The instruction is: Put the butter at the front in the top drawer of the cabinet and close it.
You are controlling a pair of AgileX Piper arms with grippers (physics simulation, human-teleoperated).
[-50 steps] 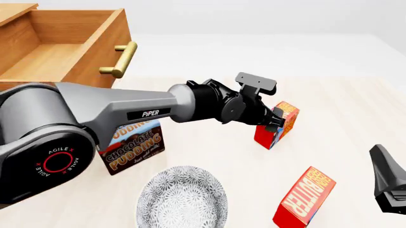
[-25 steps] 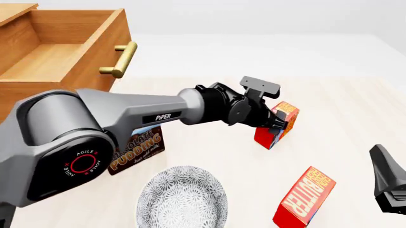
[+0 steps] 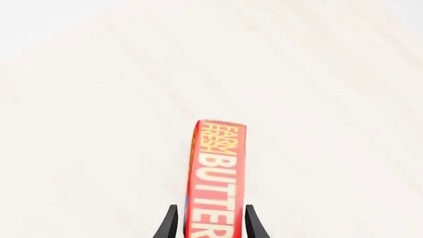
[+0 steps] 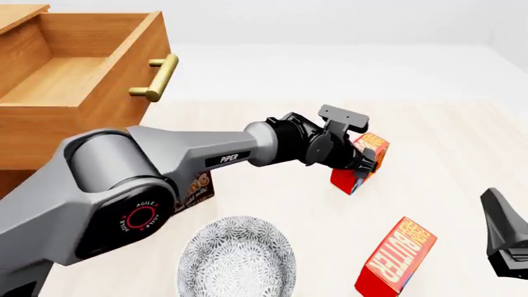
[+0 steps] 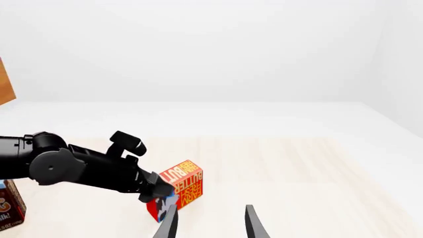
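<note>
Two red butter cartons stand on the table. The farther one [image 4: 369, 150] sits between the fingers of my left gripper [image 4: 361, 167], which is open and straddles it. The left wrist view shows that carton [image 3: 221, 168] between the two fingertips [image 3: 170, 223] with small gaps. The nearer carton [image 4: 397, 257] stands tilted at the front right, untouched. The top drawer [image 4: 123, 74] of the cabinet [image 4: 33, 139] is pulled out and open, brass handle [image 4: 157, 77] facing the table. My right gripper [image 5: 210, 220] is open and empty at the front right edge [image 4: 505, 238].
A Chocolate Pudding box [image 4: 196, 189] stands behind my left arm, mostly hidden. A patterned white plate [image 4: 237, 260] lies at the front middle. The left arm stretches across the table from the cabinet side to the farther carton.
My left arm has stretched further forward and right, sliding its open fingers deeper around the farther carton. The cartons, drawer and right gripper have not moved.
</note>
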